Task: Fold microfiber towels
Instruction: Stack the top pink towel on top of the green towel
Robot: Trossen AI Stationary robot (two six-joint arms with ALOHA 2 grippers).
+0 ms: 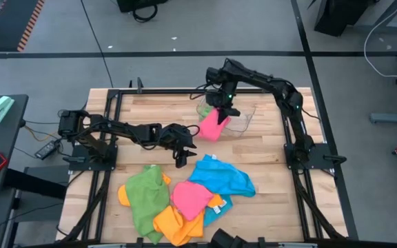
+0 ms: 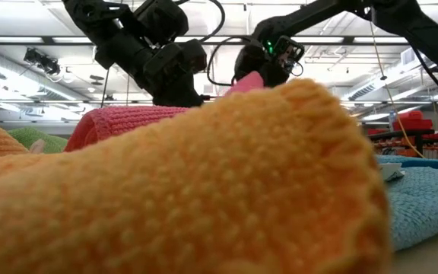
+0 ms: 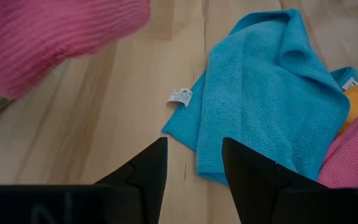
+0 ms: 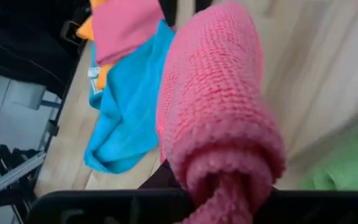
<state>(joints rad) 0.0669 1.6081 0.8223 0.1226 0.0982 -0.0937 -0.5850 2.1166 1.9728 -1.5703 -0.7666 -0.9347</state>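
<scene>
My right gripper (image 1: 220, 110) is shut on a folded pink towel (image 1: 212, 126) at the left end of a clear plastic tray (image 1: 243, 122) at the table's far side. In the left wrist view the same pink towel (image 3: 48, 37) shows above the wood. A green towel (image 1: 205, 109) lies in the tray. My left gripper (image 1: 182, 157) stands open over bare wood at mid-table, just left of a blue towel (image 3: 266, 93). Its fingers have nothing between them. Green (image 1: 147, 196), orange (image 1: 174, 224), pink (image 1: 190, 198) and blue (image 1: 222, 178) towels lie heaped near the front edge. My right gripper holds the folded pink towel by its upper end (image 4: 229, 186), slanting down from the table's far right. The black fingers show in the high view, shut on the top of the towel. Several layers hang as a thick roll (image 4: 216, 99) below the gripper.
The heap of towels fills the near middle of the table, and the orange one (image 2: 204, 190) blocks most of the low view. Black frame rails (image 1: 109, 138) run along both table sides. Bare wood lies between the heap and the tray.
</scene>
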